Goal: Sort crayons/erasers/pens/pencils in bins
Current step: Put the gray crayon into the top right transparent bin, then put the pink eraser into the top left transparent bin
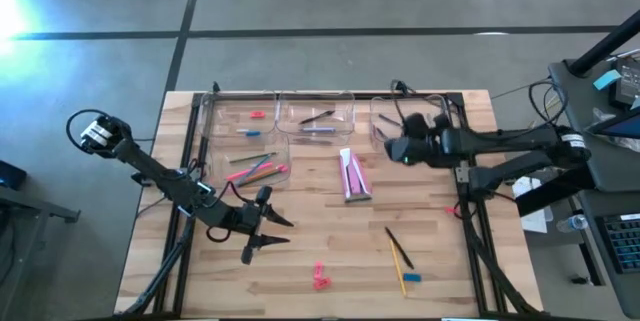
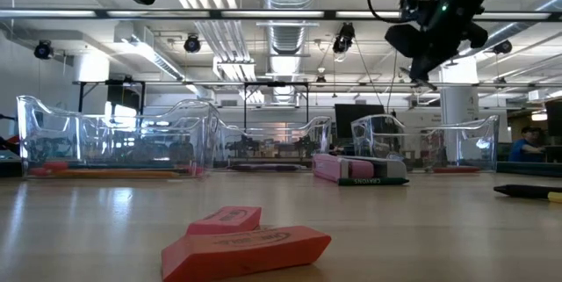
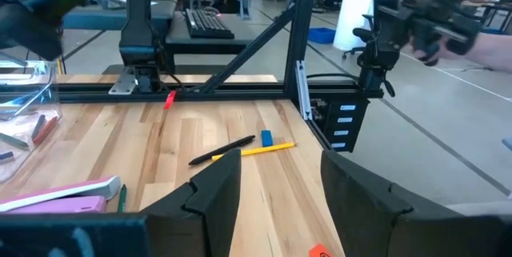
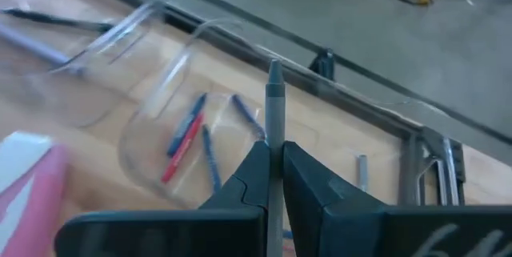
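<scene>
Four clear plastic bins (image 1: 243,126) along the wooden table's (image 1: 300,251) far edge already hold some items. The right gripper (image 4: 274,154) pinches a grey crayon (image 4: 274,101) above the far-right bin; the left gripper (image 1: 262,223) hovers open. Pink erasers (image 1: 320,277) near the front edge remain unsorted.

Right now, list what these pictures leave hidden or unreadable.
- Grey crayon: its lower end is hidden between the right hand's shut fingers, right wrist view.
- Green crayon: label too small, high view.
- Erasers: count unclear from above; too small.
- Left hand: nothing visible between its open fingers.
</scene>
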